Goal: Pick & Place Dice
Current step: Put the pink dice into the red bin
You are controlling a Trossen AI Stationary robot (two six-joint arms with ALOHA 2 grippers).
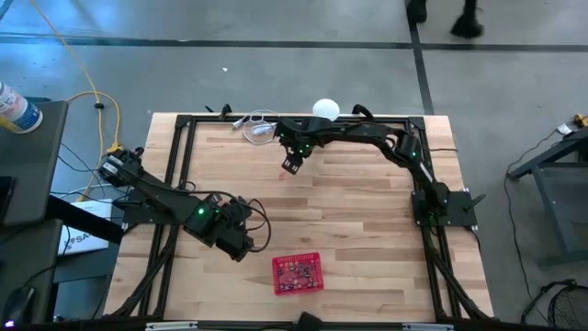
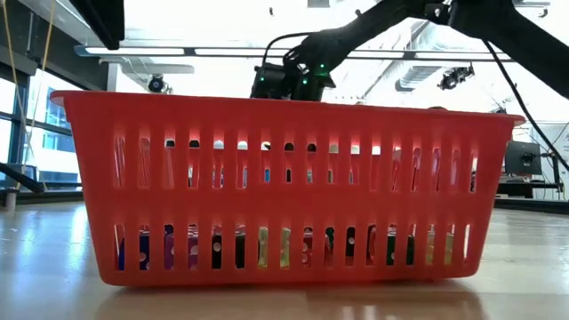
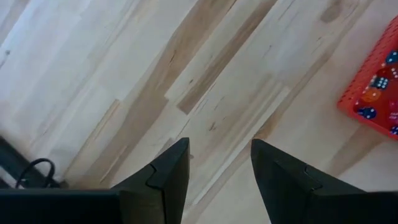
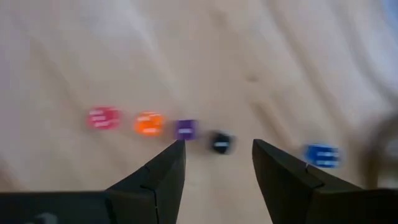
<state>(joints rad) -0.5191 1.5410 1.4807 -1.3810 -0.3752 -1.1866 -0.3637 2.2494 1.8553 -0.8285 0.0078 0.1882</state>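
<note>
— Where's the right gripper (image 4: 214, 165)?
— Open, over a row of dice (image 4: 148, 123) at the table's (image 1: 367, 221) far side.
— The left gripper (image 3: 219, 168)?
— Open, empty, near the red basket (image 1: 298, 273) holding more dice.

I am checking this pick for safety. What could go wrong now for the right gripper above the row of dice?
1. The dice lie close together: the black die sits right beside the purple die, so the open right gripper may push or catch a neighbour.
2. The red basket stands far across the table, so a weakly held die could drop on the way.
</note>
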